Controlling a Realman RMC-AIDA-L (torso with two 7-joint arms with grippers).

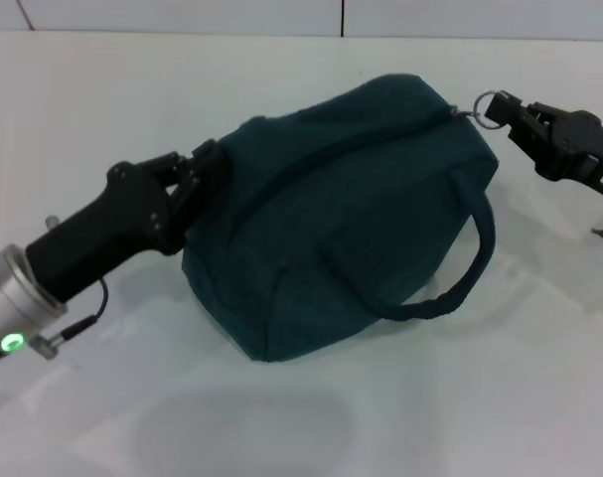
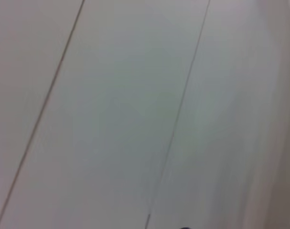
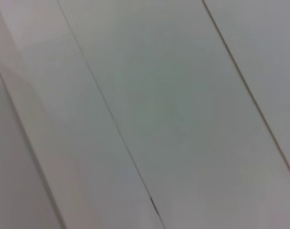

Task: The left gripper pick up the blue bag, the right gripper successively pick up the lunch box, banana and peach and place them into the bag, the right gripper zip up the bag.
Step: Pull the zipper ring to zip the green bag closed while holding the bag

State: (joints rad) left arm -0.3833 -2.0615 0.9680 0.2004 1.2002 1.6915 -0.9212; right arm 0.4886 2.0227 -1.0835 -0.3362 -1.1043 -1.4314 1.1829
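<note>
Silver and cylindrical, the wrist with its glowing green ring light (image 1: pixel 11 343) sits lowest in the head view, and from it the black arm slants up to the left gripper (image 1: pixel 204 171), whose fingers are pinched together on the fabric at the near end of the blue bag (image 1: pixel 331 209). That bag is a plump, rounded bundle of dark teal-blue cloth, matt and softly creased, resting on the white table (image 1: pixel 480 397) with its zipper seam running along the top toward the far end. One loop handle (image 1: pixel 450 288) droops off the side away from the left gripper in a loose arc. At the far end, the right gripper (image 1: pixel 507 111), a black claw with a small white label, has its fingertips closed on the metal ring pull (image 1: pixel 490 105). Smooth and glossy, the table casts soft shadows beneath the bag; both wrist views show only pale panels crossed by thin dark seams
</note>
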